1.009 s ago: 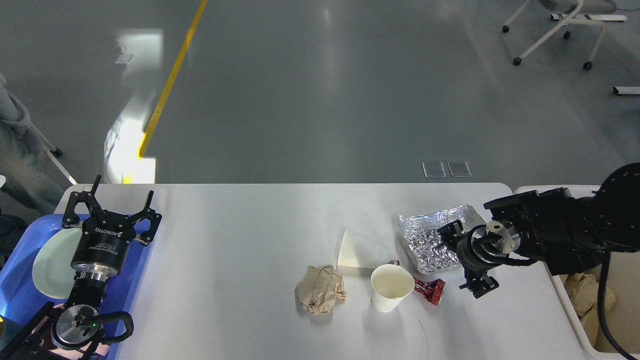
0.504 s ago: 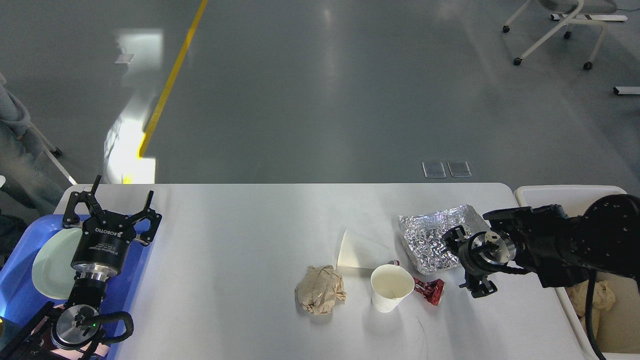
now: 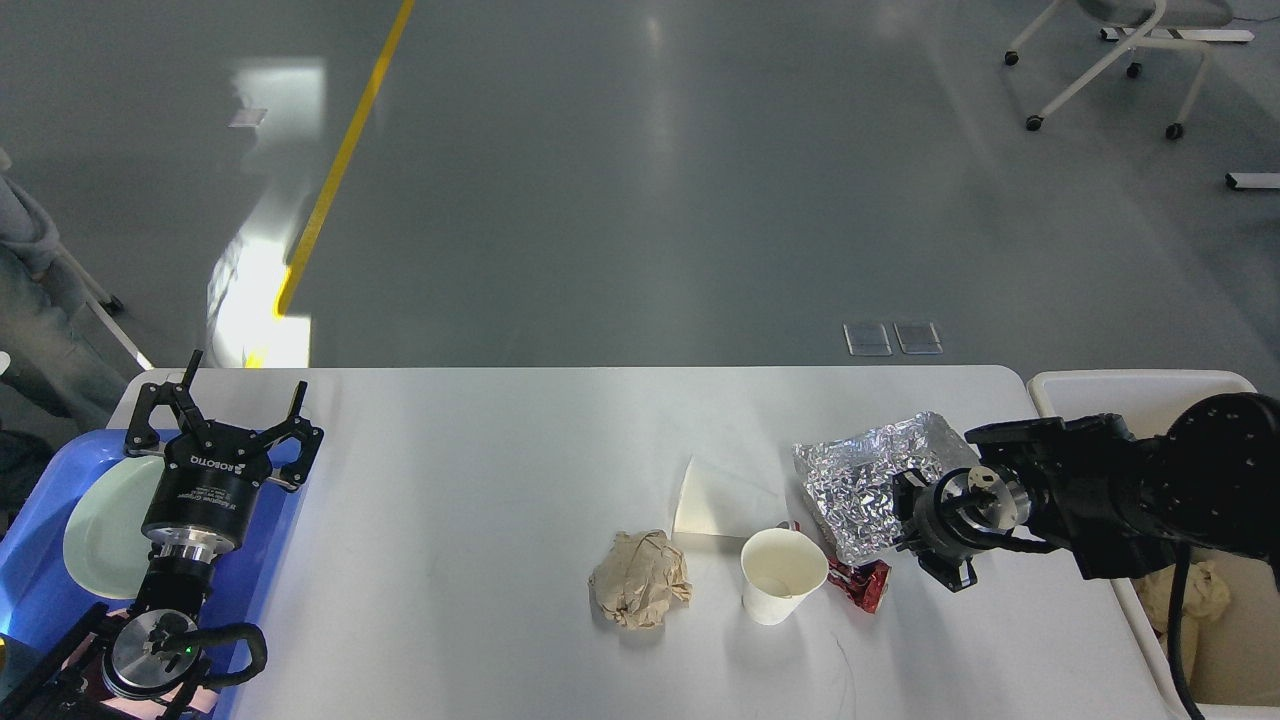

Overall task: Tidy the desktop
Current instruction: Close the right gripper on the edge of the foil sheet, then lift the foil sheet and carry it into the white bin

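Item 1, the counter [image 3: 480, 470]: the wide white top with rounded corners fills the lower half of your head view. It is rigid and slick-looking, so expect light litter to slide when nudged; nothing on it is to be lifted but the rubbish.

Item 2, crumpled foil sheet [image 3: 868, 478]: right of centre, one edge lifted. Judged very light, soft, easily deformed; take it at the raised near edge or bunch it.

Item 3, right end effector [image 3: 935, 535]: at the foil's right edge, seen dark and side-on. You cannot tell whether its fingers are apart or closed, nor whether they grip the foil.

Item 4, white paper cup [image 3: 783, 574]: upright, open, just beside the foil's lower corner. Light and easily tipped; it stands closest to any sweep of the foil.

Item 5, red wrapper [image 3: 862, 582]: small, crushed, between cup and foil, partly under the foil's edge.

Item 6, white folded paper [image 3: 715, 498]: flat, behind the cup; hard to pinch from above.

Item 7, brown paper ball [image 3: 640, 578]: left of the cup, soft, bulky.

Item 8, cream bin [image 3: 1130, 385]: off the counter's right end, holding brown paper already.

Item 9, left end effector [image 3: 222, 410]: fingers spread, empty, above the blue tray [image 3: 40, 590] carrying a pale plate [image 3: 105, 525].
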`<state>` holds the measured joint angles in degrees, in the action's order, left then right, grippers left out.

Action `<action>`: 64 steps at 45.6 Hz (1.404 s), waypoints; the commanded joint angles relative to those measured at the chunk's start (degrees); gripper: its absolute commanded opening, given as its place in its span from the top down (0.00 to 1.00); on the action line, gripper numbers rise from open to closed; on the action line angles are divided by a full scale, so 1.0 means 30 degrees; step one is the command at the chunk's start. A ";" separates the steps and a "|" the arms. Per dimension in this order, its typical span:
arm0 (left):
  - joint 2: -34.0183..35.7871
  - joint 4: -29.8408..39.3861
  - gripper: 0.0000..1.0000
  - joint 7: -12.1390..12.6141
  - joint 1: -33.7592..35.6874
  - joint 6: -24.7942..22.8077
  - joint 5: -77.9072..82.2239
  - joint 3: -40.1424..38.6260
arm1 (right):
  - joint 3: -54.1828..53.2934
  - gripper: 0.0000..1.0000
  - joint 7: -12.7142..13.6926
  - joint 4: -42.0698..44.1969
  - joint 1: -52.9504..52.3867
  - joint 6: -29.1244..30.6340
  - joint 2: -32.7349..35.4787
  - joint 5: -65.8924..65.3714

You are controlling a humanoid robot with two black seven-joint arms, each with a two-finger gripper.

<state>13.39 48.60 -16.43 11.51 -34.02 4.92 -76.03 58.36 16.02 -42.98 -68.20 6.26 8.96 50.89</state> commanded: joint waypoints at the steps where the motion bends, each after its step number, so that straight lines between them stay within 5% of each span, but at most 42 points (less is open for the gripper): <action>1: 0.0019 0.0000 0.03 -0.0001 0.0003 0.0002 0.0000 0.0000 | 0.0000 1.00 0.0050 -0.0057 -0.0030 0.0110 0.0001 -0.0031; 20: -0.0010 0.0000 0.03 -0.0001 0.0003 0.0002 0.0000 0.0000 | 0.0117 1.00 0.0547 -0.1724 -0.1814 0.0373 0.1639 -0.0440; 39: -0.0010 0.0000 0.03 -0.0001 0.0003 0.0031 0.0000 0.0000 | 0.2253 1.00 0.1309 -0.8461 -1.0073 0.4679 0.6416 -0.2521; 50: -0.0010 0.0000 0.03 -0.0001 0.0003 0.0002 0.0000 0.0000 | 0.5595 1.00 0.1280 -1.3795 -1.6579 0.5618 0.6446 -0.2755; 64: -0.0010 0.0000 0.03 -0.0001 0.0003 0.0031 0.0000 0.0000 | 0.5713 1.00 0.1251 -1.4354 -1.7198 0.5472 0.6534 -0.3459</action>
<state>13.39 48.60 -16.44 11.52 -33.99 4.92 -76.03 75.43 19.80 -86.09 -119.74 22.93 28.52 40.59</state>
